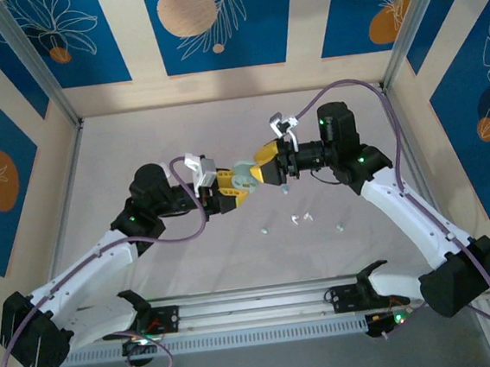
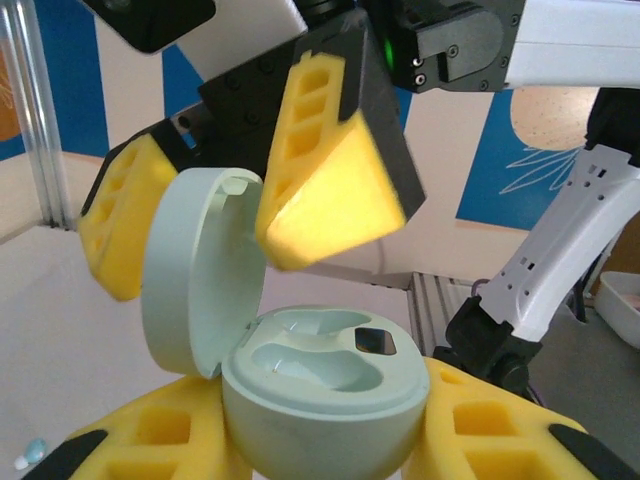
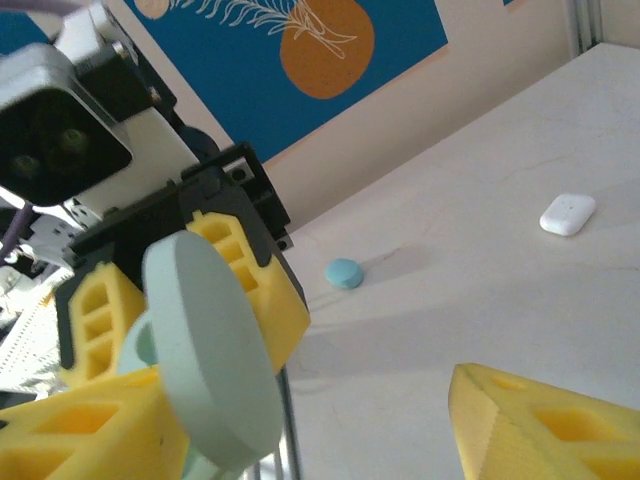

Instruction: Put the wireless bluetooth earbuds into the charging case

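Left gripper (image 1: 231,187) clamps the mint-green round plastic charging case (image 2: 320,400); right gripper (image 1: 263,175), its wide fingers (image 2: 340,180) straddling the lid (image 2: 190,270), could knock it shut.

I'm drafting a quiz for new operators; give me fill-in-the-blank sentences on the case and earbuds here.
1. The hinged lid of the pale green round plastic charging case stands ____.
2. The left gripper jaws clamp the case's ____.
3. The tiny glossy white and teal earbuds lie on the ____.
Missing words: open; base; table.
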You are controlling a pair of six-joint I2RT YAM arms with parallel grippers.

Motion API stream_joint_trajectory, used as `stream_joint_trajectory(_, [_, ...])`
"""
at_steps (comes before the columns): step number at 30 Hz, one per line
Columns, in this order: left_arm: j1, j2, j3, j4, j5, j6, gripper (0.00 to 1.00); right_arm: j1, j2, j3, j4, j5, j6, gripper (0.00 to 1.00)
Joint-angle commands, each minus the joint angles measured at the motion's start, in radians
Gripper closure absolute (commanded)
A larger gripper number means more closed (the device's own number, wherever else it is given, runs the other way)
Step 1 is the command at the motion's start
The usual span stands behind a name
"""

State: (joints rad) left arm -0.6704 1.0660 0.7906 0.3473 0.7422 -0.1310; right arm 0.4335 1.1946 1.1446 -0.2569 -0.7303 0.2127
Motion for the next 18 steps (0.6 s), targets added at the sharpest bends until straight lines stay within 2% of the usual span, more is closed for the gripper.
stream_joint_trajectory(1, [-0.009, -0.031, -0.037, 0.061, -0.089, -0.019, 0.71, -0.002, -0.037, 0.044, -0.02, -0.029, 0.051, 0.28])
stream_joint_trajectory(4, [-0.011, -0.048, -0.087, 0.131, -0.147, -0.045, 0.71, -0.003, -0.094, 0.041, -0.043, 0.042, 0.062, 0.24])
stream_joint_trajectory(8, [-0.01, -0.078, -0.137, 0.176, -0.216, -0.061, 0.72, -0.038, -0.171, 0.005, -0.13, 0.276, 0.089, 0.26])
stream_joint_trajectory(11, [-0.01, -0.114, -0.165, 0.186, -0.258, -0.068, 0.72, -0.118, -0.171, -0.028, -0.248, 0.433, 0.187, 0.4])
stream_joint_trajectory(14, [-0.01, -0.15, -0.18, 0.195, -0.277, -0.089, 0.72, -0.204, -0.123, -0.069, -0.388, 0.482, 0.269, 0.48])
stream_joint_trajectory(18, [-0.01, -0.184, -0.177, 0.171, -0.273, -0.108, 0.72, -0.24, -0.028, -0.115, -0.528, 0.499, 0.291, 0.53])
